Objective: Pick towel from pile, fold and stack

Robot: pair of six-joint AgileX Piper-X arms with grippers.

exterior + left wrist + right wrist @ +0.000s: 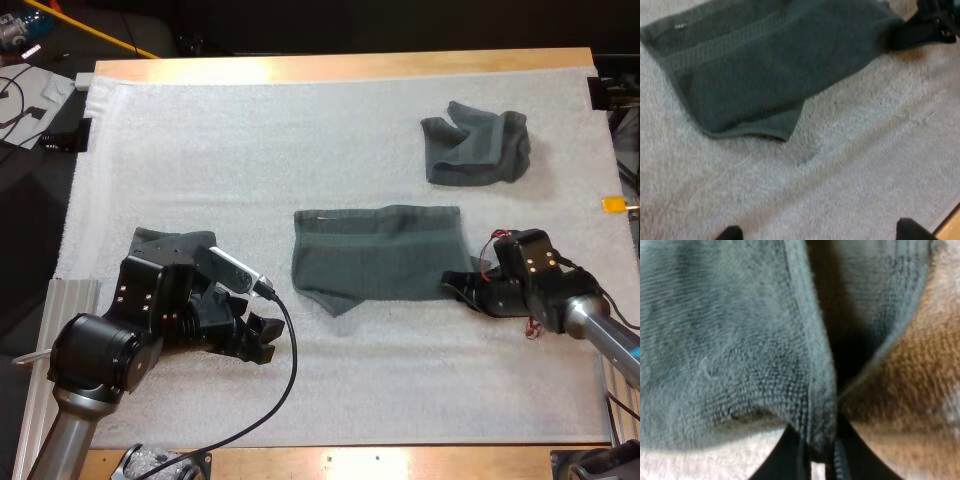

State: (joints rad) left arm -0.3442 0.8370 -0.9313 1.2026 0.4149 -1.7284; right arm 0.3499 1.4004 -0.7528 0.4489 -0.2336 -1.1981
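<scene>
The flat dark grey-green terry towel [378, 255] lies in the middle of the white terry mat [250, 130], its long axis running left to right. The right gripper [462, 290] is at the towel's near right corner, and in its own wrist view its fingers are pressed together on the hem [820, 460]. The left gripper [258, 340] hovers above the mat, nearer than the towel and to its left. Its fingers are spread with only bare mat between them [820, 232].

The towel's near left corner droops into a point (not squared like the right one), and it lies right of and slightly beyond the left gripper, which is clearly the nearer arm to it.

A crumpled dark grey-green towel [475, 148] sits far right. A dark grey-green cloth [160, 240] shows just beyond the left arm, probably the stack.
</scene>
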